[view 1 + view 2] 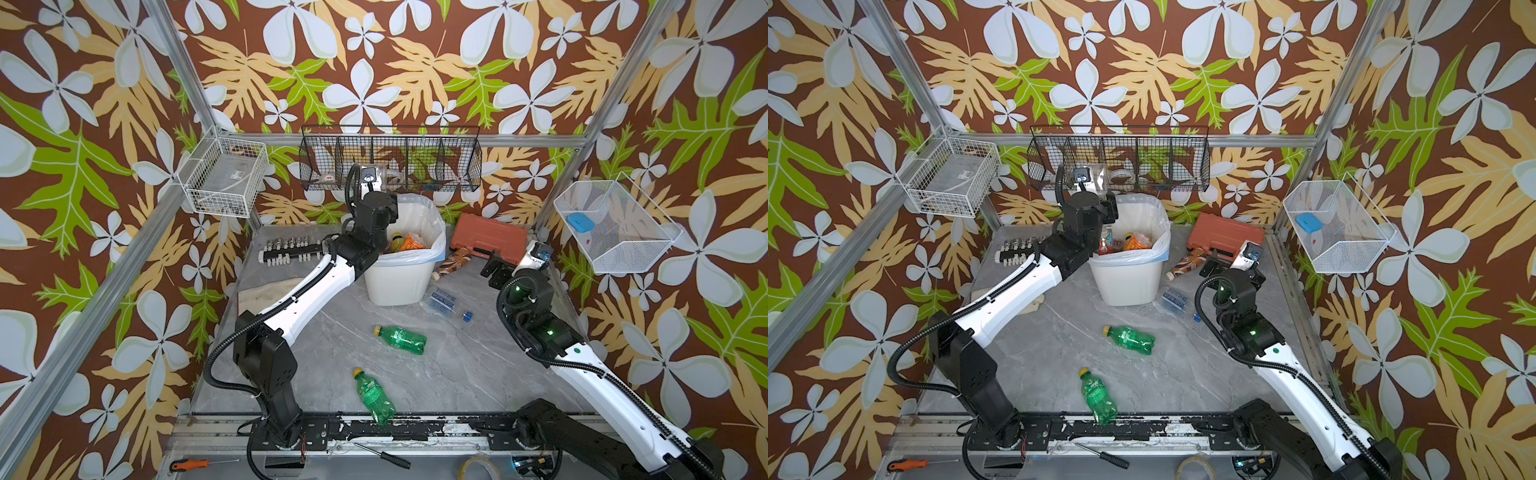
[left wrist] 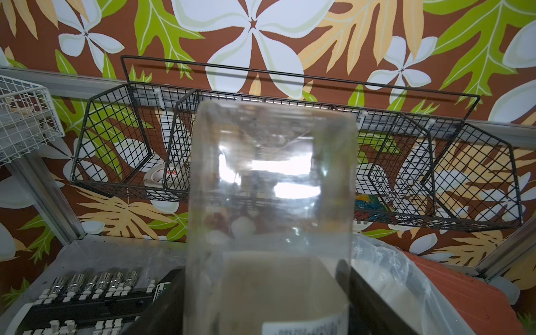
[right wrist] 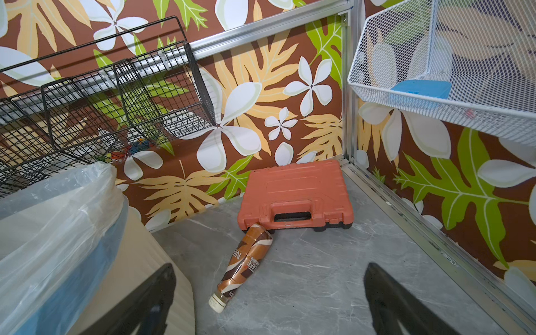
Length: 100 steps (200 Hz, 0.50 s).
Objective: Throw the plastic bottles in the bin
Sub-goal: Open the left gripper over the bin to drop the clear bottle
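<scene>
Clear bottle (image 2: 269, 203) fills the left wrist view. It sits between the left gripper (image 2: 259, 268) fingers, one dark finger at each flank. Can't tell if they pinch it or stand just off it. In both top views that gripper is over the rim of the bin (image 1: 399, 282), which stands mid-way along the table (image 1: 478, 365) far edge.

Right gripper (image 3: 269, 266): fingers wide apart, nothing between them. Brown bottle (image 3: 246, 261) lies ahead of it near the far right corner, cap toward the fingers, base touching the tool case (image 3: 295, 194).

Also on the table: flattened bottle (image 1: 442, 301) just beside the bin, mid-table green bottle (image 1: 401, 338), front green bottle (image 1: 374, 395) at the near edge.

My read is empty PET: light, thin-walled, slick, dents easily. Grab mid-body, square to the axis, gentle squeeze.
</scene>
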{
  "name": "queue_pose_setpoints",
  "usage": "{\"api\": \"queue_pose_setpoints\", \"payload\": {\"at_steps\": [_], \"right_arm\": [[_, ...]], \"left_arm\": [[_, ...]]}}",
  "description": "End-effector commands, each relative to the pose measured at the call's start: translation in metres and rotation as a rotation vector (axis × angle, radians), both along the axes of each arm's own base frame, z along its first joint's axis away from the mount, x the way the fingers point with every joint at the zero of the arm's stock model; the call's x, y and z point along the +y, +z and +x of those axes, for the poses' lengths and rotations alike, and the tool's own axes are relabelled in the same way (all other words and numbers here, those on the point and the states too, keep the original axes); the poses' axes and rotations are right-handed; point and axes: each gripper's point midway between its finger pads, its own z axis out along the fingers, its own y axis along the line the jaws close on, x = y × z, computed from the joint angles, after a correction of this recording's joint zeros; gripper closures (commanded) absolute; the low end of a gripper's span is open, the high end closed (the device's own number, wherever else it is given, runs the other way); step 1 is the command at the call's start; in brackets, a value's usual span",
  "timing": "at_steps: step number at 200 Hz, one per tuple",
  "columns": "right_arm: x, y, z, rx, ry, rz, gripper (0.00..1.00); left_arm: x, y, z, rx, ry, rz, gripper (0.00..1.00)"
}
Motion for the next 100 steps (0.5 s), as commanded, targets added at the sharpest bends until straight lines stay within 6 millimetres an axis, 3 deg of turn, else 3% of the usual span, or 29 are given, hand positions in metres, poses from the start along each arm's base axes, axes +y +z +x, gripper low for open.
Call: {"api": "queue_pose_setpoints", "payload": {"at_steps": [1, 34, 67, 84, 100], "right_arm": [[0.0, 0.008, 0.002, -0.021, -0.003, 0.002, 0.0], [0.002, 0.008, 0.005, -0.02, 0.005, 0.003, 0.0], [0.006, 0.005, 0.007, -0.01, 0.022, 0.002, 0.0], [0.008, 0.002, 0.009, 0.001, 0.034, 0.0, 0.0], [0.011, -0.001, 0.011, 0.013, 0.05, -0.004, 0.0]], "left_arm": [[0.003, 0.009, -0.002, -0.016, 0.003, -0.035, 0.01], [0.01, 0.029, -0.017, -0.054, -0.019, -0.069, 0.0], [0.03, 0.049, -0.055, -0.151, -0.057, -0.124, 0.0], [0.049, 0.033, -0.083, -0.176, -0.059, -0.161, 0.0], [0.072, -0.005, -0.111, -0.151, -0.037, -0.216, 0.0]]}}
